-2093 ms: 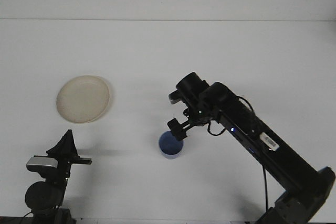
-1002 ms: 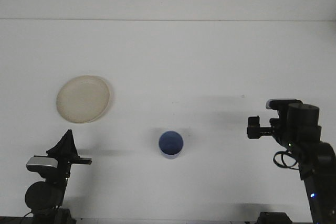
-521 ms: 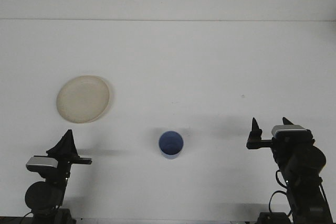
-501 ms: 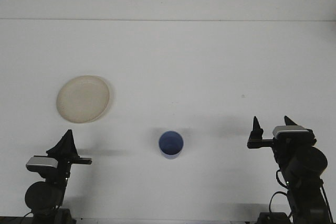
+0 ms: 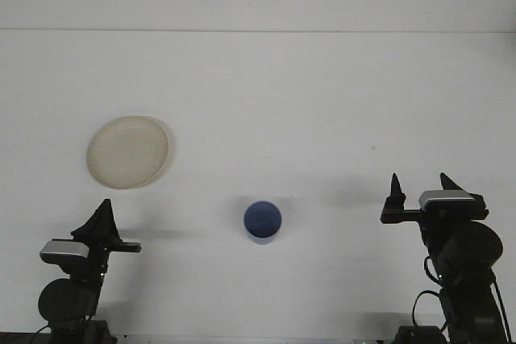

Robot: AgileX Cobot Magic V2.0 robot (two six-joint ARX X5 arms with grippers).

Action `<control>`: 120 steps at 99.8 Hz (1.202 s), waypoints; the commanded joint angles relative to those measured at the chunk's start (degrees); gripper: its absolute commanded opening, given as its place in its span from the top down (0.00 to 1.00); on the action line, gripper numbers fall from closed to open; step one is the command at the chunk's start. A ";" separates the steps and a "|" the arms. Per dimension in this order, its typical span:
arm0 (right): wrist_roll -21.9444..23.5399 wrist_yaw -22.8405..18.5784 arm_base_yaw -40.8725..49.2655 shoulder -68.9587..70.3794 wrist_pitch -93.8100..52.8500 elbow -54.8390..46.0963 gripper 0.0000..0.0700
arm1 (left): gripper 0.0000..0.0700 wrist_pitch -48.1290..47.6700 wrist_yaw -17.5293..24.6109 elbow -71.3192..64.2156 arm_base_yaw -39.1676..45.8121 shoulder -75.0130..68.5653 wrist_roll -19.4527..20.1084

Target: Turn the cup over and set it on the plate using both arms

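Cup: a small blue cup [image 5: 263, 221] stands mouth up on the white bench [image 5: 322, 110], low in the middle of the view; round rim, smooth inner wall, seemingly plastic.
Cup, hidden parts: looking down into it, its outer wall shows only as a pale sliver at the lower edge; its base is out of sight.
Plate: a round, shallow, cream plate [image 5: 128, 151] lies up and to the left of the cup, well apart from it, with nothing on it; matt surface with a slightly raised rim.
Cup and pincers: the cup lies between the two pincers, touching neither and held by neither.
Right pincer: the right pincer [image 5: 420, 187] stands well to the cup's right at about the same height in the frame; two dark pointed tips rise with a clear gap between them, nothing held.
Left pincer: the left pincer [image 5: 101, 219] stands well to the cup's left and slightly lower; only one dark triangular shape shows, so I cannot tell how wide it stands.
Arms: both are cut off by the bottom edge; dark housings with grey blocks.
Bench: plain white, smooth, soft shadows.
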 commanded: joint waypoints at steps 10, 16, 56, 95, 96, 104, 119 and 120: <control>-0.63 0.07 0.07 0.28 0.94 0.24 0.13 | 0.98 0.83 0.28 -1.07 0.04 -0.11 0.72; -0.63 0.04 0.07 0.28 0.94 0.24 0.13 | 0.98 0.83 0.28 -1.07 0.04 -0.11 0.72; -0.63 0.04 0.07 0.28 0.90 0.24 0.13 | 0.98 0.90 0.20 -1.05 0.07 -0.11 0.85; -0.61 0.04 0.07 0.28 0.90 0.24 0.13 | 0.98 -11.19 0.17 10.16 0.00 0.52 -2.40; -0.61 0.04 0.07 0.28 0.90 0.24 0.13 | 0.98 -12.00 0.17 10.91 0.00 0.68 -2.40; -0.61 0.04 0.07 0.28 0.90 0.24 0.13 | 0.98 -18.86 0.20 16.94 0.00 2.67 -2.43; -0.61 0.04 0.07 0.28 0.90 0.24 0.13 | 0.98 -31.47 0.68 29.35 0.00 10.54 -3.82; -0.61 0.04 0.07 0.28 0.90 0.24 0.13 | 0.98 -32.26 0.85 30.21 0.00 11.19 -3.78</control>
